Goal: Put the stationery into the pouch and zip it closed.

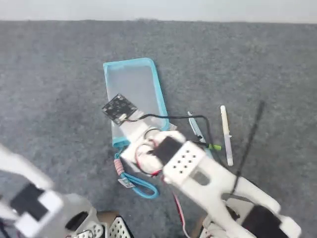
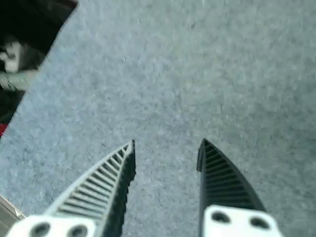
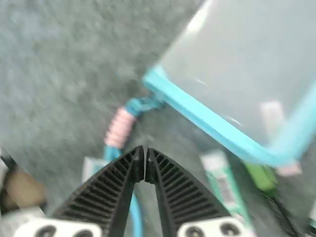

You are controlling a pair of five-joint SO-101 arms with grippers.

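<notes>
A translucent pouch (image 1: pixel 132 89) with a teal border lies flat on the grey carpet. Its teal strap (image 1: pixel 141 187) with a pink bead (image 1: pixel 119 166) trails from the near end. The right arm (image 1: pixel 183 161) hangs over that near end. My right gripper (image 3: pixel 144 160) is shut just above the carpet, beside the pink bead (image 3: pixel 118 132) and close to the pouch (image 3: pixel 247 69) corner; I see nothing between its fingers. A white pen (image 1: pixel 226 134) and a teal pen (image 1: pixel 196 127) lie right of the pouch. My left gripper (image 2: pixel 168 148) is open over bare carpet.
The left arm (image 1: pixel 34 203) stands at the near left corner, away from the pouch. A black cable (image 1: pixel 198 121) runs from the right arm's camera board (image 1: pixel 119 108) across the pouch. A green-tipped item (image 1: pixel 214 147) lies by the pens. The table's edge (image 2: pixel 29 54) shows in the left wrist view.
</notes>
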